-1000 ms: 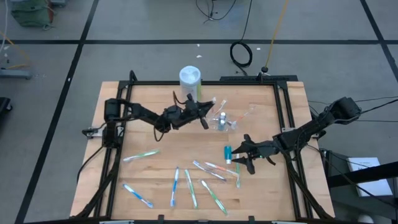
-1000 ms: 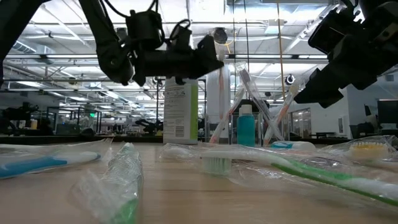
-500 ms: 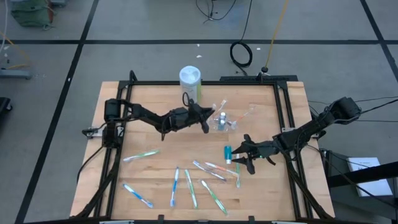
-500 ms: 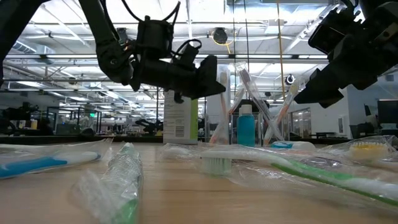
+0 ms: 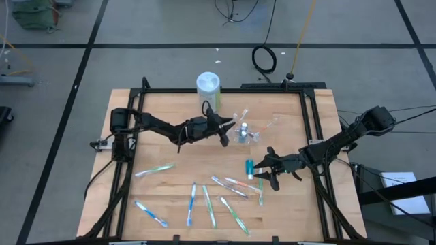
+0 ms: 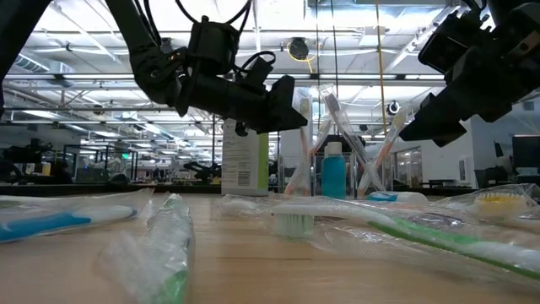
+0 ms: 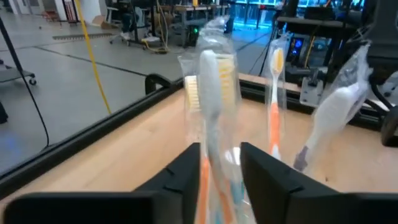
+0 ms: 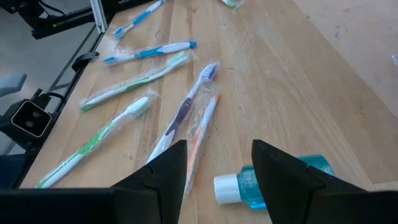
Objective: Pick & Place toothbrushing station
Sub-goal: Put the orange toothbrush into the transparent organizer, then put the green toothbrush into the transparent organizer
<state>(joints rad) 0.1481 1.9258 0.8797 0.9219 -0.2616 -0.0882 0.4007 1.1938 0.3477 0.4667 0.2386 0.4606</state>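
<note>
Your bench (image 5: 170, 204) carries a white-lidded canister (image 5: 208, 84) behind the left tool (image 5: 225, 129), and just beside that tool's tips the clear cup (image 5: 242, 134).

From above, the cup's contents blur together. The left wrist view sorts them: you can count four wrapped toothbrushes (image 7: 210, 93) standing in it, one rising between the left tool's fingers (image 7: 180, 171), which stand apart without pinching it. The low view adds a teal tube (image 6: 334, 173) upright among them.

The right tool (image 5: 264, 170) hangs with its fingers apart and nothing between them. A second teal tube (image 8: 283, 180) lies just ahead of its tips. Beyond them you can count about seven loose toothbrushes (image 5: 210, 205) lying flat.
</note>
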